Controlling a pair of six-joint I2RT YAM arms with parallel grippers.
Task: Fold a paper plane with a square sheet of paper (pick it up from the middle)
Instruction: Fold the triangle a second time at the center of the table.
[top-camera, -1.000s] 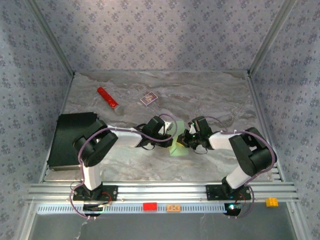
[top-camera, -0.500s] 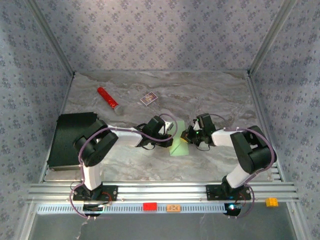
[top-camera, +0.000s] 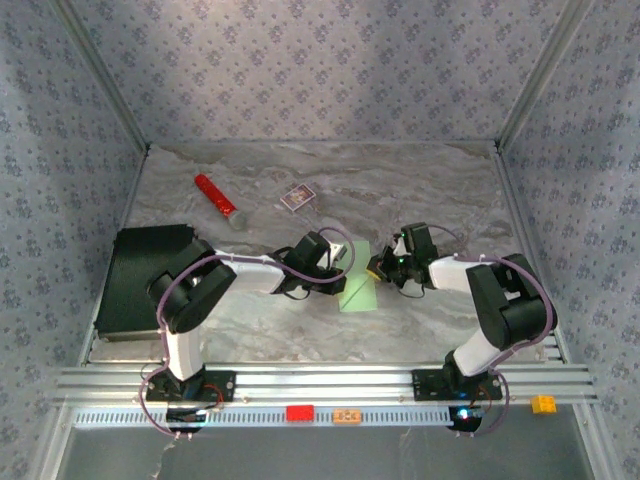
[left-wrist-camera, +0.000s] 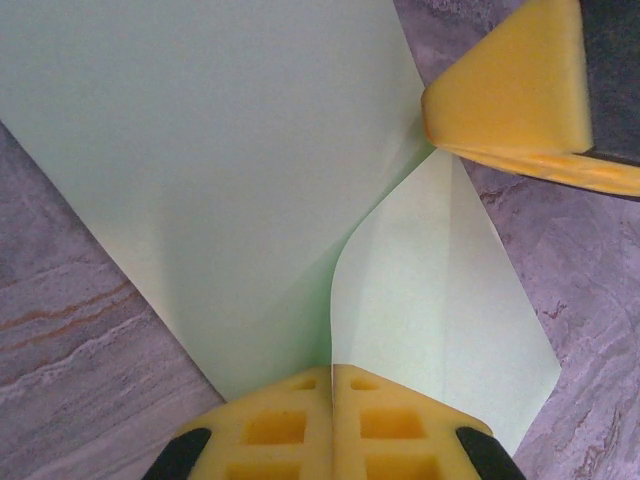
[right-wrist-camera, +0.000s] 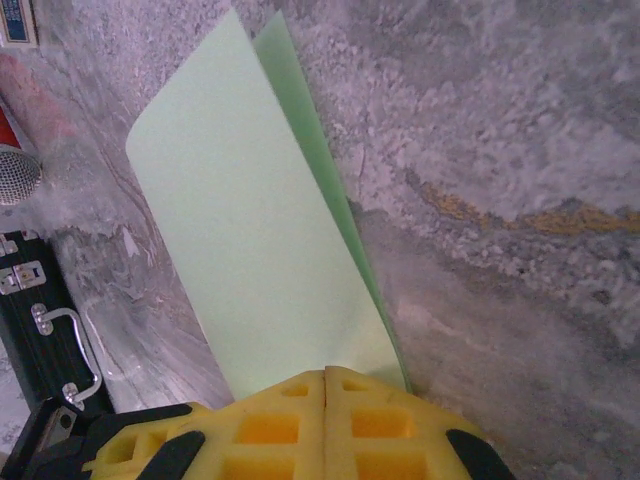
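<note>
Pinching paper (left-wrist-camera: 220, 170) with both arms: left gripper (left-wrist-camera: 332, 375) clamped tight on near folded edge, right gripper (right-wrist-camera: 325, 378) clamped on far edge. Paper spreads ahead of fingertips. Likely light, floppy, tearable; hold near crease.
</note>
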